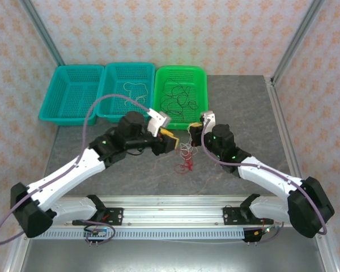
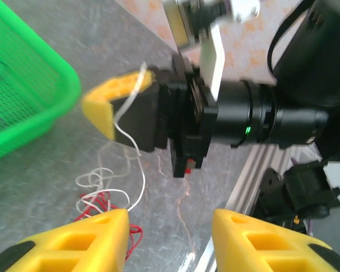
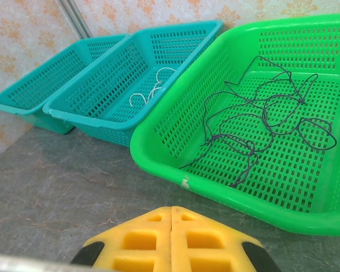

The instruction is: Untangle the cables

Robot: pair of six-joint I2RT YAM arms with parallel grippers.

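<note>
the left gripper (image 2: pixel 170 241) stands open beside red and white cables (image 1: pixel 185 158) heaped on the table (image 1: pixel 243 113). the right gripper (image 3: pixel 171 221) is pinched shut on a white cable (image 2: pixel 144 180) hanging to that heap; black cables (image 3: pixel 260 107) lie in the green basket (image 3: pixel 181 122).

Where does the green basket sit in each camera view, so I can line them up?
Top external: green basket at far centre.
Left wrist: basket in the upper-left corner, blurred.
Right wrist: basket across the right half, black cables inside.
Shared landmark: shut right claw, white cable hanging from it.
</note>
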